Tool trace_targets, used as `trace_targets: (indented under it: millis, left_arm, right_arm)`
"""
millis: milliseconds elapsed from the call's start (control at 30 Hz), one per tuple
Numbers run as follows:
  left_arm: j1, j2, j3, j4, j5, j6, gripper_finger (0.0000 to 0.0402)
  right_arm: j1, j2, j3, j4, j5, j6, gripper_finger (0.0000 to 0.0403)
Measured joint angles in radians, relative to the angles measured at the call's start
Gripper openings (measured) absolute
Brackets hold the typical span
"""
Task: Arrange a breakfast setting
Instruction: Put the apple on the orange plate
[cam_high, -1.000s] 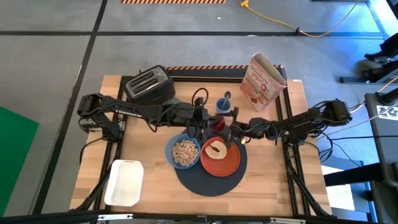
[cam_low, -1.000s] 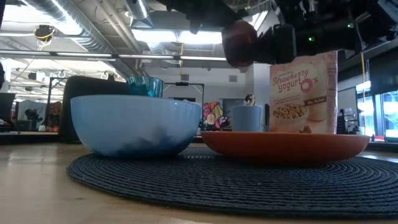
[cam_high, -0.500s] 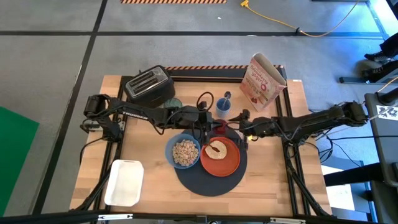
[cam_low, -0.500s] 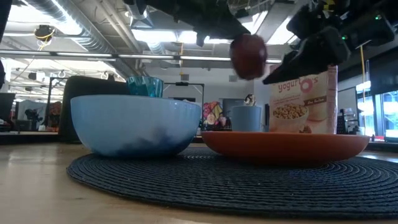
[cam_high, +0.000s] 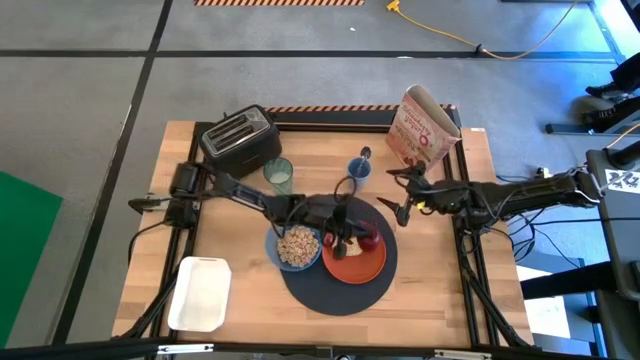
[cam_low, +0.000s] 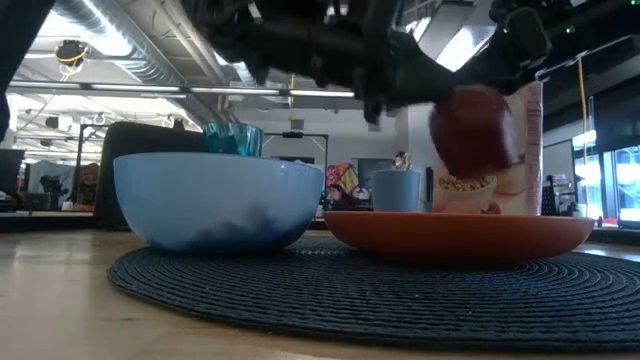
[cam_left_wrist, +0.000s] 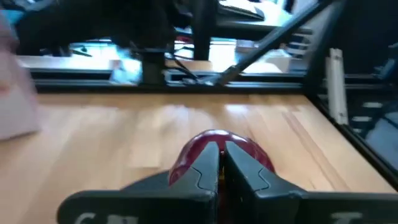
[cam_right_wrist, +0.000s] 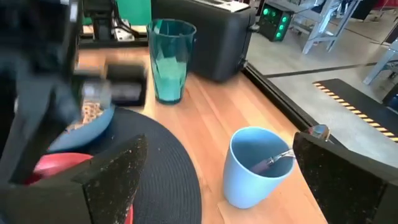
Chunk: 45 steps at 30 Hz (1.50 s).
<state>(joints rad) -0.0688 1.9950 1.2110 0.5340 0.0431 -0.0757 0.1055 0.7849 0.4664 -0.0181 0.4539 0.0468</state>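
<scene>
Holding a red apple (cam_high: 371, 238) over the right side of the plate (cam_high: 354, 262), the left gripper (cam_high: 352, 236) has its fingers pinched nearly together on the fruit. The plate lies directly beneath it on the mat (cam_high: 340, 285), beside the cereal-filled bowl (cam_high: 297, 246), so the coming move is probably a short straight drop. The right gripper (cam_high: 402, 194) waits spread wide and empty, off to the right of the mat. The tumbler (cam_high: 279, 176) and the cup with the spoon (cam_high: 360, 166) stand farther back.

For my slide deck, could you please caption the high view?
Left end effector carries a red apple over the orange plate beside a cereal bowl.
</scene>
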Motion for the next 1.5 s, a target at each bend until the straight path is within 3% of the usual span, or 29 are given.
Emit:
trace_targets:
  millis: [567, 1267, 1500]
  left_arm:
    - [-0.04, 0.149, 0.003, 0.182, 0.054, 0.026, 0.0004]
    - [-0.046, 0.147, 0.037, 0.078, 0.047, 0.15, 0.0013]
    - [-0.057, 0.147, 0.037, 0.032, -0.021, 0.181, 0.0046]
  right_arm:
    - [0.0, -0.004, 0.0, 0.025, 0.002, 0.001, 0.0392]
    - [-0.001, -0.004, 0.0, 0.019, -0.001, 0.001, 0.0392]
    - [-0.001, -0.004, 0.0, 0.014, -0.001, 0.001, 0.0392]
